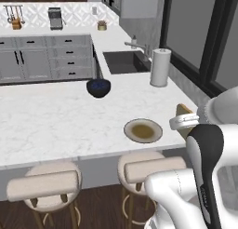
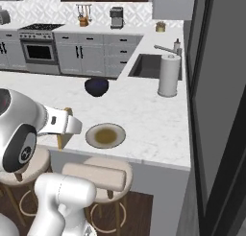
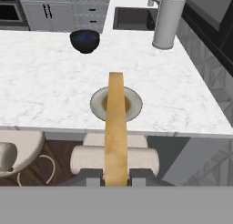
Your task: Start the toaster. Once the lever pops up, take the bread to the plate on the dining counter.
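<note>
My gripper (image 3: pixel 115 176) pinches the thin golden-tan bread slice (image 3: pixel 115 127) edge-on between its fingers. Beyond the fingertips, the round beige plate with brownish centre (image 3: pixel 98 104) sits bare on the white marble dining counter (image 3: pixel 45 91); farther off stands a dark blue bowl (image 3: pixel 85 40).

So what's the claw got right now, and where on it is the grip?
The claw is shut on the bread, pinching the slice by its near edge; the rest sticks out edge-on toward the plate.
</note>
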